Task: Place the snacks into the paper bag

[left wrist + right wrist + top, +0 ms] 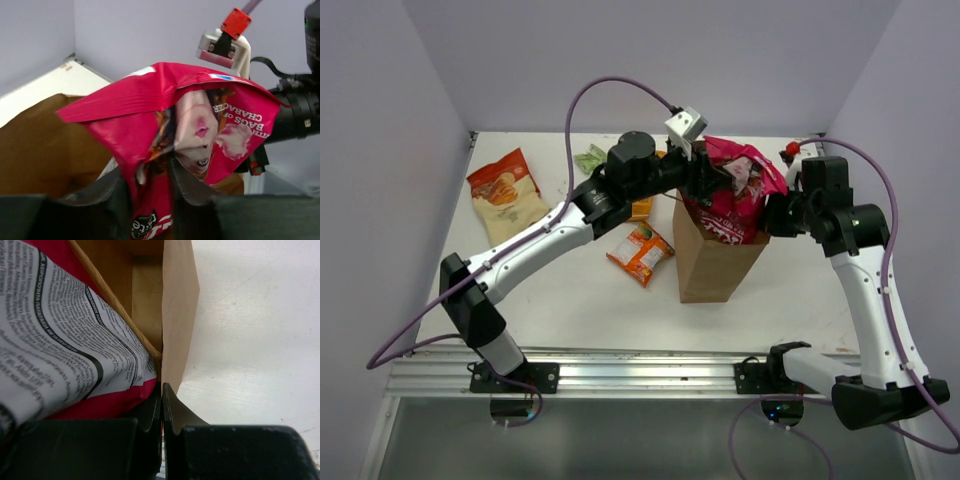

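The brown paper bag (715, 265) stands upright at mid-table. A large magenta-red snack bag (740, 195) sticks halfway out of its mouth. My left gripper (710, 183) is at the bag's top. In the left wrist view its jaws (147, 170) stand slightly apart, with the magenta bag (200, 100) in the gap between them. My right gripper (772, 215) is shut on the paper bag's right rim. The right wrist view shows its jaws (162, 387) pinched on the brown wall (177, 315), with the magenta bag's printed back (60, 340) inside.
A large orange bag (507, 195) lies at the far left. A small orange packet (640, 252) lies just left of the paper bag. Another small orange packet (642, 208) sits under my left arm. A green packet (590, 158) lies near the back wall.
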Available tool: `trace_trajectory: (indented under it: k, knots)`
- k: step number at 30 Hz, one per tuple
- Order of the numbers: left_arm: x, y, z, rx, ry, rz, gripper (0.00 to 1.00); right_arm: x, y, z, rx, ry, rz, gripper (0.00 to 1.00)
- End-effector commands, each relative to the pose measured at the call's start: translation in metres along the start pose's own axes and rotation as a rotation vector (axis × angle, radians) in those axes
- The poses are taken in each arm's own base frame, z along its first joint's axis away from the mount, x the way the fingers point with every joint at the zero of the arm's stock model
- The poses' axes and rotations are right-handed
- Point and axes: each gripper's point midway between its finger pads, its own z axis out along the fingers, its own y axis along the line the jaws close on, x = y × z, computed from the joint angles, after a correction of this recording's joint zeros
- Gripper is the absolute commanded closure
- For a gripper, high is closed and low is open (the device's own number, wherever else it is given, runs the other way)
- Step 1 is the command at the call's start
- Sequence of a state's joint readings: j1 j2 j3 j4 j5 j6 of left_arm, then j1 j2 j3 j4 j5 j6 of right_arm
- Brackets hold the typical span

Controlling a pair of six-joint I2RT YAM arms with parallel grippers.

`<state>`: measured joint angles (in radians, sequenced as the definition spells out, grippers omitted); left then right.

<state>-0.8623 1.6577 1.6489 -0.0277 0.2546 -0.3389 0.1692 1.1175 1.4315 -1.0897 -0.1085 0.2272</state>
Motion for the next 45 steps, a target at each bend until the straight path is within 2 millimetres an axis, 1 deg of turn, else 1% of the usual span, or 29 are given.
trace_trajectory:
  k: [1, 2, 3, 5, 7, 8, 9, 10, 11, 13, 14, 15, 17, 18, 20, 21, 22, 23, 24, 25, 28, 31, 37, 38, 40, 41, 42, 44, 45]
  knots:
    - [-0.072, -0.037, -0.02, 0.075, -0.187, 0.078, 0.42, 0.002, 0.008, 0.005, -0.05, 0.004, -0.006, 1.0]
    - [-0.077, -0.038, -0.022, 0.07, -0.195, 0.08, 0.18, 0.003, 0.008, 0.007, -0.052, 0.01, -0.006, 1.0]
    - [-0.087, -0.039, -0.024, 0.062, -0.21, 0.083, 0.13, 0.003, 0.008, 0.007, -0.051, 0.011, -0.006, 1.0]
    - [-0.129, -0.042, -0.042, 0.004, -0.303, 0.092, 0.01, 0.001, 0.008, 0.006, -0.05, 0.009, -0.01, 1.0]
    - [-0.178, -0.035, -0.074, -0.119, -0.437, 0.134, 0.0, 0.001, 0.008, 0.006, -0.046, 0.01, -0.01, 1.0]
    - [-0.191, -0.025, -0.087, -0.197, -0.477, 0.153, 0.0, 0.001, 0.008, 0.007, -0.045, 0.011, -0.011, 1.0]
    - [-0.2, -0.012, -0.1, -0.29, -0.509, 0.169, 0.0, 0.001, 0.008, 0.006, -0.045, 0.013, -0.01, 1.0]
    - [-0.205, 0.022, -0.119, -0.503, -0.533, 0.201, 0.0, 0.001, 0.008, 0.006, -0.045, 0.011, -0.011, 1.0]
    - [-0.195, 0.044, -0.129, -0.613, -0.512, 0.217, 0.0, 0.002, 0.007, 0.006, -0.044, 0.014, -0.01, 1.0]
    - [-0.176, 0.12, -0.153, -0.831, -0.442, 0.175, 0.0, 0.0, 0.009, 0.005, -0.052, 0.005, -0.011, 1.0]
    - [-0.142, 0.172, -0.16, -0.953, -0.317, 0.147, 0.0, -0.001, 0.009, 0.005, -0.051, 0.005, -0.012, 1.0]
    - [-0.132, 0.236, -0.2, -1.123, -0.302, 0.074, 0.0, -0.002, 0.01, 0.005, -0.053, 0.004, -0.012, 1.0]
    - [-0.086, 0.309, -0.24, -1.325, -0.184, 0.027, 0.0, -0.006, 0.01, 0.004, -0.052, -0.006, -0.015, 1.0]
    - [-0.054, 0.349, -0.281, -1.461, -0.111, 0.01, 0.0, -0.006, 0.01, 0.004, -0.051, -0.003, -0.014, 1.0]
    - [-0.011, 0.391, -0.316, -1.596, -0.029, -0.016, 0.0, -0.01, 0.011, 0.002, -0.054, -0.014, -0.017, 1.0]
    - [0.011, 0.413, -0.343, -1.665, 0.008, -0.056, 0.0, -0.01, 0.011, 0.002, -0.053, -0.012, -0.015, 1.0]
    - [0.025, 0.426, -0.353, -1.685, 0.031, -0.085, 0.0, -0.011, 0.012, 0.001, -0.055, -0.018, -0.016, 1.0]
    - [0.056, 0.447, -0.359, -1.709, 0.1, -0.128, 0.0, -0.011, 0.011, 0.001, -0.052, -0.016, -0.013, 1.0]
    - [0.071, 0.46, -0.372, -1.741, 0.116, -0.171, 0.0, -0.011, 0.011, 0.001, -0.052, -0.015, -0.014, 1.0]
    - [0.098, 0.482, -0.386, -1.786, 0.177, -0.212, 0.0, -0.011, 0.011, -0.001, -0.049, -0.018, -0.015, 1.0]
    - [0.154, 0.506, -0.404, -1.853, 0.348, -0.296, 0.0, -0.014, 0.009, -0.003, -0.037, -0.022, -0.016, 1.0]
    - [0.198, 0.507, -0.408, -1.858, 0.475, -0.348, 0.0, -0.016, 0.009, -0.007, -0.035, -0.033, -0.015, 1.0]
    - [0.288, 0.49, -0.414, -1.801, 0.717, -0.445, 0.04, -0.02, 0.015, -0.01, -0.062, -0.053, -0.001, 1.0]
    - [0.3, 0.483, -0.42, -1.809, 0.775, -0.446, 0.1, -0.021, 0.016, -0.01, -0.063, -0.056, 0.002, 1.0]
    - [0.298, 0.484, -0.421, -1.803, 0.796, -0.404, 0.12, -0.022, 0.017, -0.01, -0.068, -0.058, 0.003, 1.0]
    - [0.295, 0.487, -0.42, -1.797, 0.78, -0.391, 0.21, -0.022, 0.018, -0.01, -0.076, -0.058, 0.002, 1.0]
    - [0.295, 0.487, -0.425, -1.794, 0.799, -0.382, 0.37, -0.022, 0.019, -0.01, -0.079, -0.06, 0.003, 1.0]
    - [0.3, 0.487, -0.427, -1.782, 0.802, -0.398, 0.76, -0.023, 0.02, -0.011, -0.087, -0.066, 0.002, 1.0]
    - [0.302, 0.486, -0.431, -1.791, 0.808, -0.411, 0.86, -0.024, 0.02, -0.012, -0.088, -0.072, 0.005, 1.0]
